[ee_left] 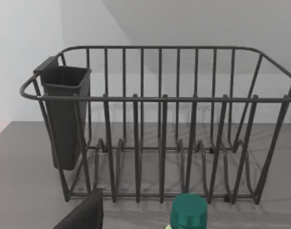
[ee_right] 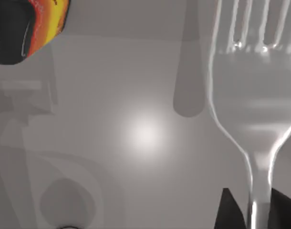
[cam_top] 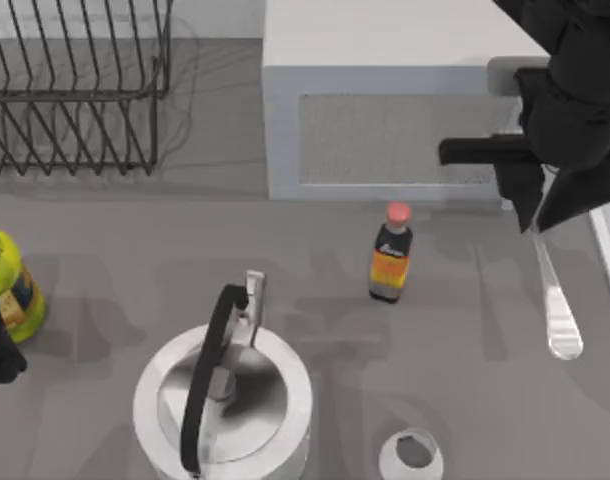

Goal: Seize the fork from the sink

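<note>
Kettle (cam_top: 223, 400) nearest the overhead camera, at the front of the grey surface (cam_top: 465, 330); steel body, black arched handle across its lid; a small white cup (cam_top: 412, 455) sits just to its right by the front edge. Sauce bottle (cam_top: 390, 255) stands upright mid-surface, red cap, orange and black label; its lower end also shows in the right wrist view (ee_right: 33, 28). Behind the bottle, a white box (cam_top: 385, 110) with a speckled front panel. Wire dish rack (cam_top: 75, 85) at the back left; in the left wrist view the rack (ee_left: 160, 124) carries a dark cutlery holder (ee_left: 64, 114) hung on one end, with a green cap (ee_left: 188, 214) close in front.

Right claw (cam_top: 547, 205) at the right side of the surface, pointing down; its fingers closed on the fork (cam_top: 557, 295) near the tine end; the handle trails from the claw toward the front edge, rounded end (cam_top: 565, 335) lowest in the top view, well right of the sauce bottle; whether that end touches the surface, cannot tell. Right wrist view: fork (ee_right: 253, 86) close to the lens, neck pinched between the dark fingertips (ee_right: 229, 212).

Left arm at the left edge of the surface beside a yellow-green bottle (cam_top: 10, 285); how far its claw stands open, cannot tell.
</note>
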`<state>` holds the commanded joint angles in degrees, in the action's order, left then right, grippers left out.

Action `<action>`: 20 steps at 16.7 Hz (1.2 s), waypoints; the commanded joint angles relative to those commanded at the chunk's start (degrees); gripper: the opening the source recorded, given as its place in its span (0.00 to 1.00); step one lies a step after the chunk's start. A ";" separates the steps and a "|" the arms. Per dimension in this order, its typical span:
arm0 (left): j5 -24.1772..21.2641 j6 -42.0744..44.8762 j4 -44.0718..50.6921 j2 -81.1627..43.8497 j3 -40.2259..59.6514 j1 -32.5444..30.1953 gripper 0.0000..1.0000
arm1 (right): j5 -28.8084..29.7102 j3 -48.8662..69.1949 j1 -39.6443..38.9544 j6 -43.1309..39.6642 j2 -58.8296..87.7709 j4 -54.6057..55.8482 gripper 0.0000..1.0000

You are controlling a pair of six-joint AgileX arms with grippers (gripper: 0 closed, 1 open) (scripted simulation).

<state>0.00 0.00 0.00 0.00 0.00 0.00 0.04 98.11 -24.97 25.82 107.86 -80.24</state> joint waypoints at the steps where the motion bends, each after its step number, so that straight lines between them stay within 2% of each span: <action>1: 0.00 0.00 0.00 0.00 0.00 0.00 1.00 | 0.00 0.00 0.00 0.00 0.00 0.00 0.00; 9: 0.00 0.00 0.00 0.00 0.00 0.00 1.00 | -2.09 -4.69 -0.65 2.67 -2.61 2.03 0.00; 14: 0.00 0.00 0.00 0.00 0.00 0.00 1.00 | -3.30 -14.47 -1.69 4.31 -1.60 9.86 0.00; 20: 0.00 0.00 0.00 0.00 0.00 0.00 1.00 | -0.83 -20.79 -0.81 1.33 2.69 21.75 0.00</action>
<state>0.00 0.00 0.00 0.00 0.00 0.00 -0.78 77.32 -25.78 27.15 110.55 -58.50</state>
